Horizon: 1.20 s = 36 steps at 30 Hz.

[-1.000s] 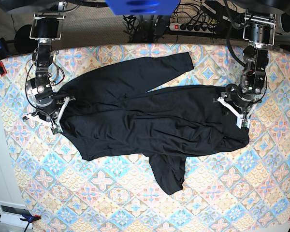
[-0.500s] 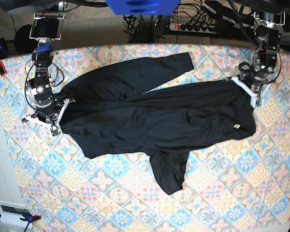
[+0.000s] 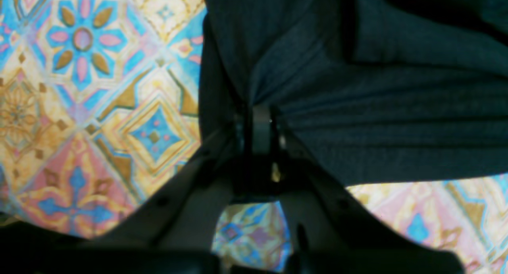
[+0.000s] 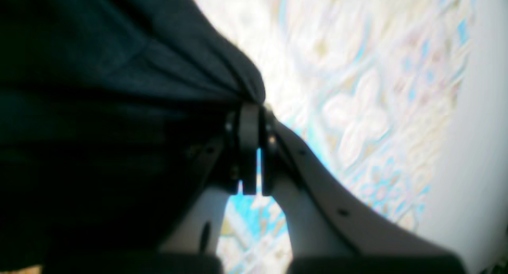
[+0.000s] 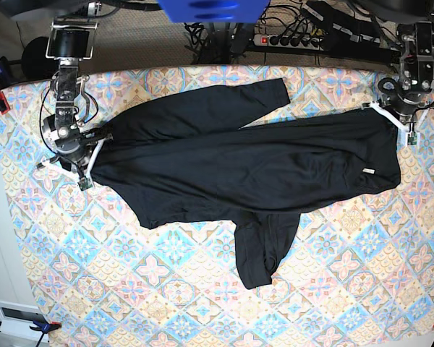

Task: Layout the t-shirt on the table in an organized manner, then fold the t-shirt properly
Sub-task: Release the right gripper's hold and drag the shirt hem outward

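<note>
Setting: kind of room not determinable; a two-armed robot station, with patterned tile-print table (image 5: 181, 296) under both pincers and dark robot arms (image 5: 66, 94) above.

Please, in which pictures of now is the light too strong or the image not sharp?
Right wrist view: the tablecloth looks washed out and soft, while the shirt goes nearly black in its lower part. Left wrist view: cloth colors are strong, but the left gripper is blurred and dark. Base view: fairly sharp and evenly lit, pattern readable.
</note>
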Each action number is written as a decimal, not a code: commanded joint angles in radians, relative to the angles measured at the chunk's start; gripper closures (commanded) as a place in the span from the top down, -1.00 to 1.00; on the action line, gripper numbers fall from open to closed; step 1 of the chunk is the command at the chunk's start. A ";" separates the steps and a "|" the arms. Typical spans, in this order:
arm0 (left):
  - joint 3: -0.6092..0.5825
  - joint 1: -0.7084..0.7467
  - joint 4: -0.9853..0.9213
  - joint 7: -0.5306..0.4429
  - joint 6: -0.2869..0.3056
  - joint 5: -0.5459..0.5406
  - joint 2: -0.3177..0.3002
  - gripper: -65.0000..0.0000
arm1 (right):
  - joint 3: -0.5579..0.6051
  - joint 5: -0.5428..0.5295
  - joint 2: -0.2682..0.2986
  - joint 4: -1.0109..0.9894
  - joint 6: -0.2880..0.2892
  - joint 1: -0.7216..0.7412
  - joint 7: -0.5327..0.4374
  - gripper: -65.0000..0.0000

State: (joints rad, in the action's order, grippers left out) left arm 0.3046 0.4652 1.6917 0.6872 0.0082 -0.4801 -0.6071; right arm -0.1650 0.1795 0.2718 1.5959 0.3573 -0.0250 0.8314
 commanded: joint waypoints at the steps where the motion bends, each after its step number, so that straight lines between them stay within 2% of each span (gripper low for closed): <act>1: 0.015 -0.001 0.014 -0.019 -0.014 0.013 -0.021 -1.00 | -0.005 0.012 0.020 0.034 -0.014 0.023 -0.016 -1.00; 4: 0.015 0.008 0.014 -0.019 -0.014 0.014 -0.021 -1.00 | -0.003 0.012 0.022 0.083 -0.011 0.006 -0.011 -0.91; 8: 0.009 0.004 0.012 -0.019 -0.014 0.013 -0.018 -1.00 | -0.003 0.012 0.022 0.165 -0.011 -0.043 -0.013 -0.53; 11: 0.006 0.004 0.012 -0.019 -0.014 0.013 -0.017 -1.00 | 0.011 0.012 0.022 0.189 -0.011 -0.039 -0.024 -0.40; 13: 0.006 0.005 0.012 -0.019 -0.014 0.013 -0.017 -1.00 | 0.043 0.012 0.028 0.191 -0.011 -0.028 -0.062 -0.41; 16: 0.006 0.011 0.012 -0.019 -0.014 0.013 -0.017 -1.00 | 0.140 0.007 0.044 0.168 -0.011 0.067 -0.100 -0.43; 22: 0.011 0.013 0.011 -0.019 -0.014 0.013 -0.017 -1.00 | 0.342 0.007 0.044 -0.033 -0.008 0.290 -0.120 -0.43; 28: 0.006 0.011 0.011 -0.019 -0.014 0.013 -0.007 -1.00 | 0.505 0.005 0.044 -0.220 0.079 0.462 -0.191 -0.43; 34: 0.011 0.004 0.011 -0.019 -0.014 0.013 0.019 -1.00 | 0.689 0.005 0.044 -0.288 0.167 0.527 -0.218 -0.43; 36: 0.008 0.004 0.011 -0.019 -0.014 0.013 0.020 -1.00 | 0.741 0.005 0.044 -0.288 0.170 0.538 -0.218 -0.43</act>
State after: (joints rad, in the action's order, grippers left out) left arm 0.3058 0.4713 1.6894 0.6849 -0.0040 -0.4679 -0.5682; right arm 0.5884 0.1837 0.3099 1.2892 0.5453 0.4686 0.6273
